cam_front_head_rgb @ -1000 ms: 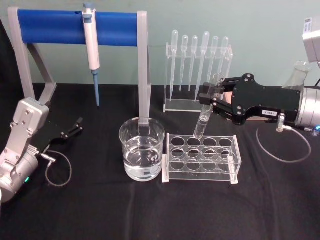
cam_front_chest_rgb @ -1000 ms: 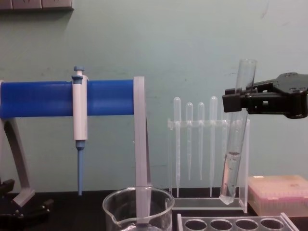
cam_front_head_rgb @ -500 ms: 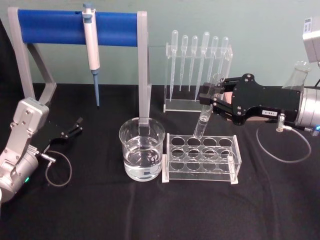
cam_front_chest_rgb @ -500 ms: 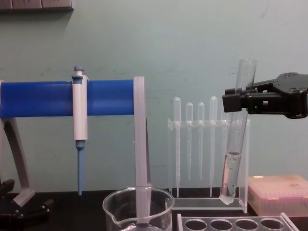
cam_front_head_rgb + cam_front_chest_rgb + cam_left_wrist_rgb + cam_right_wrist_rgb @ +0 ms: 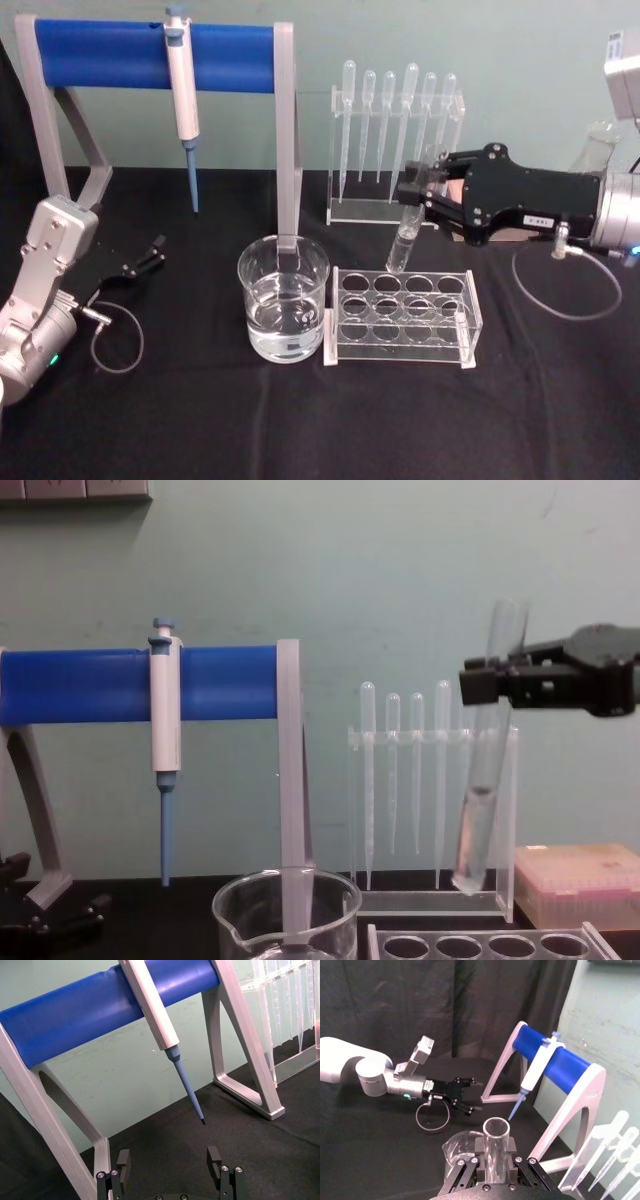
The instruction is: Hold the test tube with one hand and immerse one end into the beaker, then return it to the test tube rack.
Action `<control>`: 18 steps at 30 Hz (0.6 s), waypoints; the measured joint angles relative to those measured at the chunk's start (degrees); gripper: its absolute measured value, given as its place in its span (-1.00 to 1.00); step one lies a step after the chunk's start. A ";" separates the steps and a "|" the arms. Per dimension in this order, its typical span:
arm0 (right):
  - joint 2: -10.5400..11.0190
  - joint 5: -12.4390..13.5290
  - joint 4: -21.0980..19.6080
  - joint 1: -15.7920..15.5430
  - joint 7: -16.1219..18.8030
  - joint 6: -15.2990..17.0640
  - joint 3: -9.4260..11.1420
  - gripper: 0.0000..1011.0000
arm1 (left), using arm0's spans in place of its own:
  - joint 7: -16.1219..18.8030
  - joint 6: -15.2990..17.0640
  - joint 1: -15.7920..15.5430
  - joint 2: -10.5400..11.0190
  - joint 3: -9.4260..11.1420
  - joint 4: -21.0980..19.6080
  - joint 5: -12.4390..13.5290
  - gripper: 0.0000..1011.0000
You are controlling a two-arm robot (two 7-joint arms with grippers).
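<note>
Glass test tube [image 5: 403, 243], head view: long axis near upright, open rim tilted rightward, rounded end down over the back row of the test tube rack [image 5: 400, 350], right of the beaker [image 5: 250, 282]. My right gripper [image 5: 420, 192] clamps its upper part.
Chest view: clear liquid fills its lower part.
Left wrist view: my left gripper [image 5: 170, 1167], fingers spread, empty.

A table [image 5: 300, 420] under black cloth carries a beaker [image 5: 284, 300] of clear liquid just beside a clear tube rack [image 5: 403, 318] — behind them stand a pipette holder [image 5: 395, 205], a blue-barred grey frame [image 5: 150, 55] and, at the right, a pink box [image 5: 580, 880].
</note>
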 joint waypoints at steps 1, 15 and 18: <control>-0.08 -0.04 0.08 0.46 0.11 0.05 -0.18 -0.53 | 0.00 0.00 0.00 0.00 0.00 0.00 0.00 0.98; -3.99 0.90 -0.99 6.89 0.12 2.55 -3.87 -0.53 | 0.00 0.00 0.00 0.00 0.00 0.00 0.00 0.98; -5.23 1.20 -1.03 7.40 -0.46 2.48 -4.72 -0.53 | 0.00 0.00 0.00 0.00 0.00 0.00 0.00 0.98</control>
